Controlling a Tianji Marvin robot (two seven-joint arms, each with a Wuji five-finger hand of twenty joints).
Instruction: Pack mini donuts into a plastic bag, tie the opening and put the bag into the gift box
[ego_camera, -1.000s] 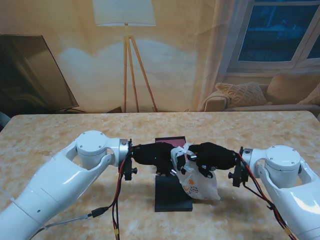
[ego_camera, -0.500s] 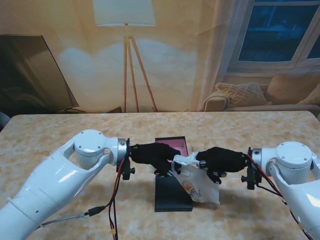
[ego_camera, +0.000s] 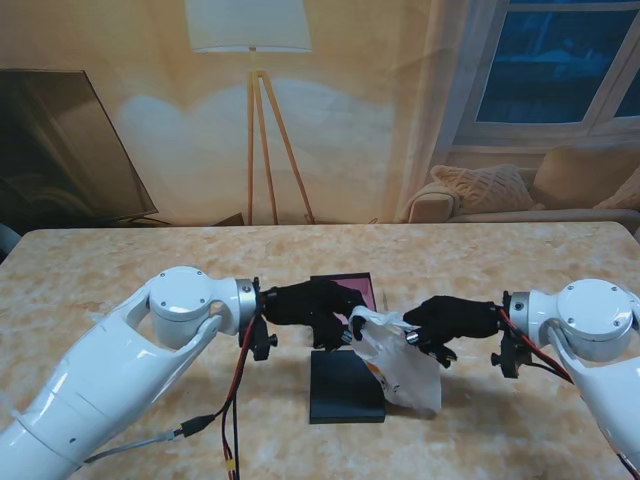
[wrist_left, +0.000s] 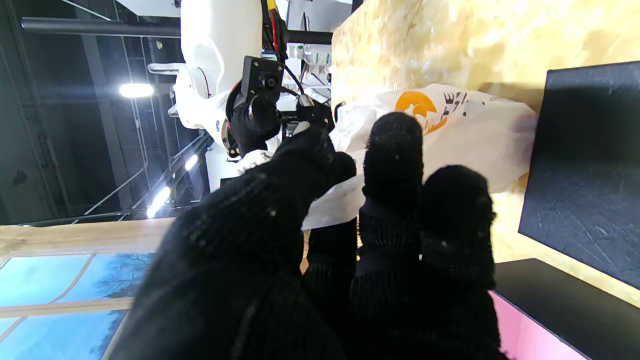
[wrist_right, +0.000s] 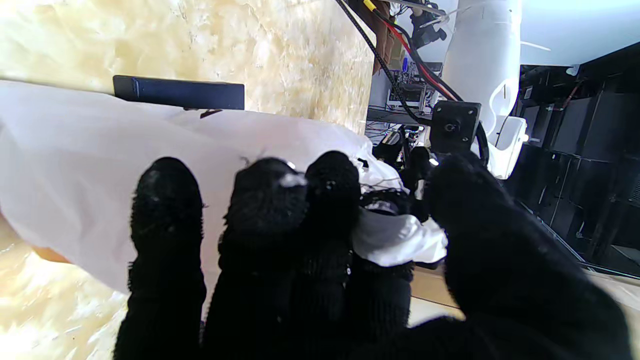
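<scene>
Tying step in hand, by my reading: both hands work the neck of the plastic bag (ego_camera: 400, 362), which hangs between them with its body slumped over the right edge of the black lid (ego_camera: 343, 386) on the tabletop (ego_camera: 120, 270). Left hand (ego_camera: 310, 305) has fingers (wrist_left: 392, 150) curled onto the white film at the bag's mouth. Right hand (ego_camera: 452, 320) pinches a bunched twist of film between thumb and fingers (wrist_right: 330, 185).

Next move likely calls for drawing the two ends apart to cinch the knot, then lifting the bag toward the gift box (ego_camera: 345, 288), pink-lined, at the far side of the lid.

Hard to make out: whether a knot has actually formed; hands cover it. Donuts not visible through the film. Box interior mostly hidden behind the left hand.
</scene>
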